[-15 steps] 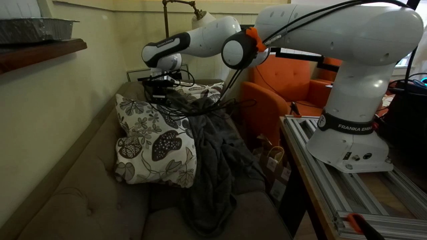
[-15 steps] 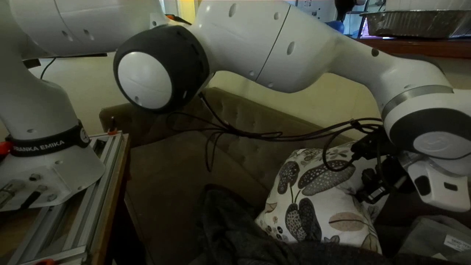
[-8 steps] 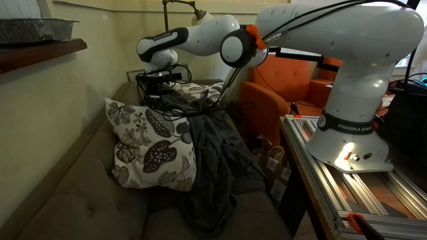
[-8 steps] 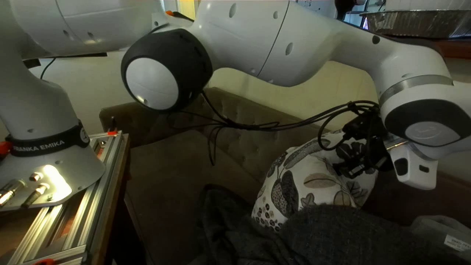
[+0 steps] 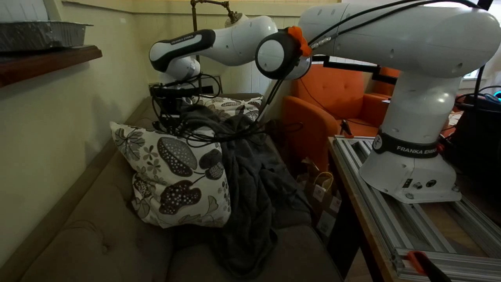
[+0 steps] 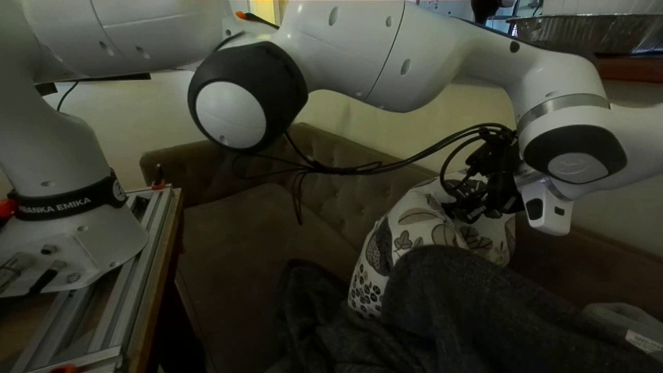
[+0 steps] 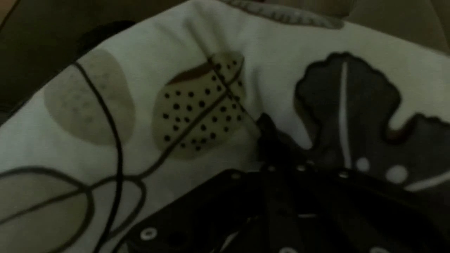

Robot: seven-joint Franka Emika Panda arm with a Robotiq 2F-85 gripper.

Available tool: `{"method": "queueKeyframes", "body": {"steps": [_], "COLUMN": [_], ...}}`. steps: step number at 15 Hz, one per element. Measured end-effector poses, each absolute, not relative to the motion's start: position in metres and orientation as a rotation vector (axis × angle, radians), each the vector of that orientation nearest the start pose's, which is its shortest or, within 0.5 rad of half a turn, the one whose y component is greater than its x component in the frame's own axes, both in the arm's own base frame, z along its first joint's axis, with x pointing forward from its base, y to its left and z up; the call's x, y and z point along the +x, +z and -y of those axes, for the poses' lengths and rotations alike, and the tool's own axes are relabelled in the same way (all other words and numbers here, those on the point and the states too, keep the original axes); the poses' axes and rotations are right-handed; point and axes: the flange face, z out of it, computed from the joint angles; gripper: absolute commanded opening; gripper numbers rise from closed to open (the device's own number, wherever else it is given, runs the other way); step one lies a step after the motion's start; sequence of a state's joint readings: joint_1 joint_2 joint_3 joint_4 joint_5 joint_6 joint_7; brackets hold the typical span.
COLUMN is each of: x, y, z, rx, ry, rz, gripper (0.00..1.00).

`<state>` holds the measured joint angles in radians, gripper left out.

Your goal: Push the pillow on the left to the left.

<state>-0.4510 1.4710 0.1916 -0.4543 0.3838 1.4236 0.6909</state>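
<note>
A white robot arm [image 5: 231, 46] reaches over a brown buttoned sofa [image 5: 74, 239], its black gripper [image 7: 264, 125] angled down at a large pillow [image 5: 180, 176]. The wrist view is dark, but the gripper's 2 fingers look drawn together, their tips pressed against the cloth, with creases running out from them. Whether any cloth is pinched between the tips cannot be told.

The pillow, cream-white with big dark leaves, flowers and spots, sits below the gripper in both exterior views and spreads to either side of it, tilted against the sofa back. Black cables [image 6: 357, 169] droop from the arm and loop beside the gripper.

On the gripper's side nearer the arm's base [image 5: 407, 172], a dark grey blanket [image 5: 254, 188] lies rumpled against the pillow and trails over the seat. Beyond the gripper is 1 smaller cushion [image 5: 244, 105] in a similar print, partly hidden by the blanket. Well apart from the gripper, on the base side, are an orange armchair [image 5: 309, 121], paper bags [image 5: 327, 192] and the table [image 6: 156, 280] under the base. On the opposite side, higher than the gripper, 1 wall shelf [image 5: 58, 64] holds a foil tray [image 5: 43, 36].
</note>
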Motion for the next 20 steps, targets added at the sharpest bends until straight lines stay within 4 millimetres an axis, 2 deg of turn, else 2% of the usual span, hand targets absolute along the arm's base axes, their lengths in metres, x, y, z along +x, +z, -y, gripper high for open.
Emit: {"method": "queueKeyframes", "body": {"steps": [9,15,18,20], "x": [0.720,0.725,0.730,0.737], "y": [0.118,0.122,0.131,0.143], "z": [0.124,0.054,0.036,0.046], "rx": [-2.270,-2.323,-2.355,-2.405], "ry": [0.949,1.009,0.982,0.904], "rz": [-1.086,-0.921,-0.846,-0.862], "gripper": [0.00,0.00,0.00,0.00]}}
